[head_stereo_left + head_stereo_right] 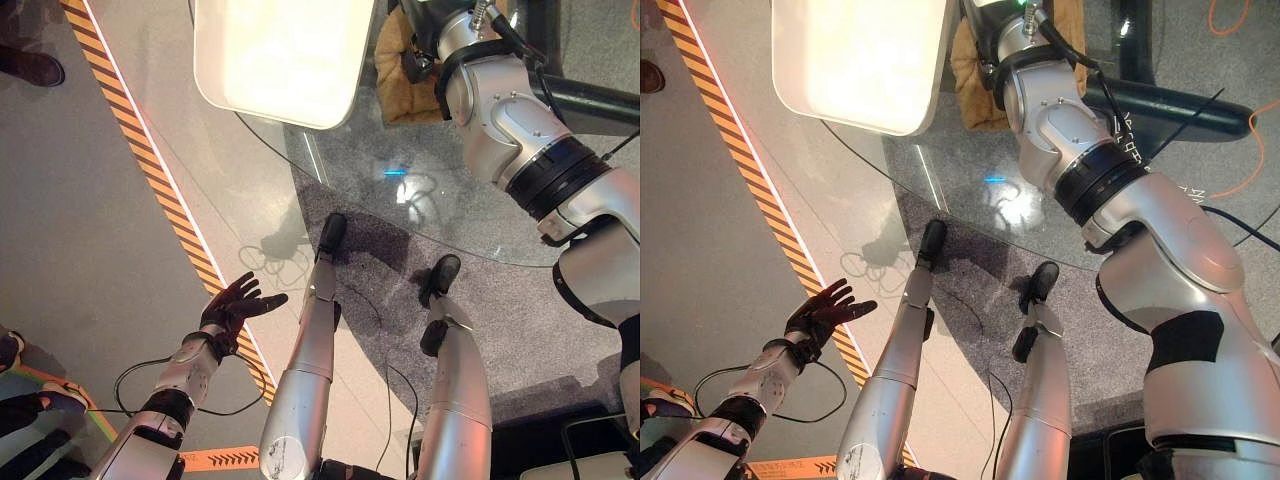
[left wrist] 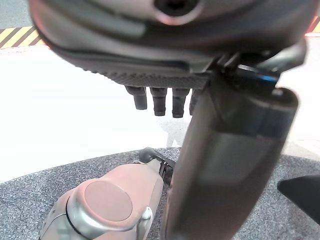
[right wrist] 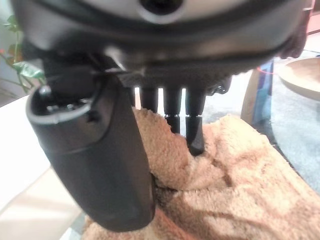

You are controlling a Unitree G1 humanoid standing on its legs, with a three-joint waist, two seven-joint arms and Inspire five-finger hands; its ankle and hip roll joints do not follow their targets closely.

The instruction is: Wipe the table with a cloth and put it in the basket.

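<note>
While the left hand (image 1: pixel 235 303) hangs over the floor with its fingers spread apart, the right hand (image 3: pixel 165 107) rests on the fluffy tan cloth (image 3: pixel 235 185) on the glass counter (image 1: pixel 470 215), its fingers (image 3: pixel 195 127) straight and pressing into it.

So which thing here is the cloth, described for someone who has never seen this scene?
Start at the round glass table in front of the robot. On it, beside the white tray, lies a tan, fluffy cloth, bunched into folds. The right hand rests on it, and it is the table's one soft thing.
</note>
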